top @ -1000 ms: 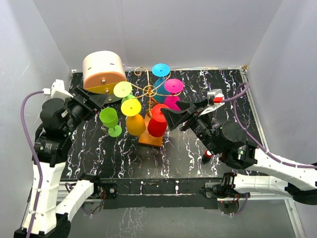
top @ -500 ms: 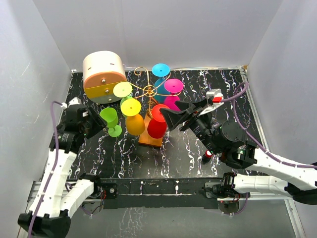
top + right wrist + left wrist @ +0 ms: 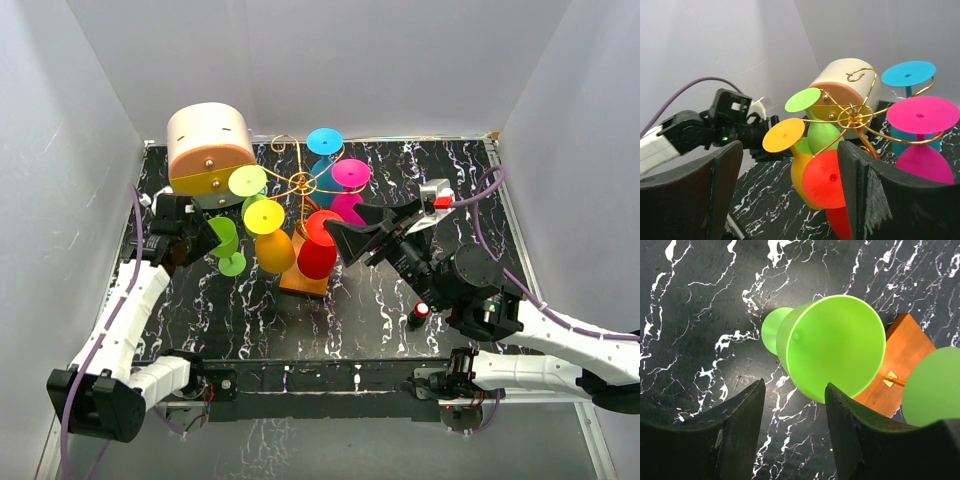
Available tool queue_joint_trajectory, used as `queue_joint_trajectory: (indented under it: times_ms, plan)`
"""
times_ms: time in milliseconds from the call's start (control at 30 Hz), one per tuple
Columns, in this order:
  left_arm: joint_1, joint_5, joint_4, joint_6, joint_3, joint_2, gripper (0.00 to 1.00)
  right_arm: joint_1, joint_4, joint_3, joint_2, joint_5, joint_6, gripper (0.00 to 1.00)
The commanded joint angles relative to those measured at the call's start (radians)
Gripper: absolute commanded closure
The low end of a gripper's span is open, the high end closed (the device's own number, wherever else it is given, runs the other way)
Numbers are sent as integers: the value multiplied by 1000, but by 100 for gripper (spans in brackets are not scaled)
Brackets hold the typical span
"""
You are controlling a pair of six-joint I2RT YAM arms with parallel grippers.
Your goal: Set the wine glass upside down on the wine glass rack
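Observation:
A lime-green wine glass (image 3: pixel 226 246) (image 3: pixel 835 347) stands on the black marble table left of the wine glass rack (image 3: pixel 300 184). The rack is gold wire on an orange base (image 3: pixel 304 280) (image 3: pixel 902 347). My left gripper (image 3: pixel 208 243) (image 3: pixel 795 385) is open just above the glass, which it does not hold. The near rim of the bowl is at its fingertips. Yellow-green, orange, red, pink and blue glasses hang upside down on the rack. My right gripper (image 3: pixel 345 230) (image 3: pixel 790 147) is open beside the red glass (image 3: pixel 318 256) (image 3: pixel 830 179) and holds nothing.
A cream-and-orange drum-shaped box (image 3: pixel 208 150) (image 3: pixel 840 80) stands at the back left, close behind the rack. White walls close in the table on the left, back and right. The left arm (image 3: pixel 715 125) shows across the rack in the right wrist view.
My left arm has swung forward and down from the back left. Its gripper has come to the green glass and its jaws have narrowed. The right arm has barely moved.

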Motion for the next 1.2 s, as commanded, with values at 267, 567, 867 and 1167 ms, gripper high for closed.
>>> queue_joint_trajectory:
  times_ms: [267, 567, 867, 1167]
  plan:
    - [26, -25, 45, 41, 31, 99, 68, 2, 74, 13, -20, -111, -43, 25]
    - [27, -51, 31, 63, 45, 128, 98, 2, 91, -13, -42, -63, -18, 26]
    - [28, -143, -65, 48, 103, 75, 100, 2, 98, -12, -30, 2, 20, 27]
    - [28, -225, -205, 44, 228, -62, 100, 2, 123, 15, -8, 0, 28, 24]
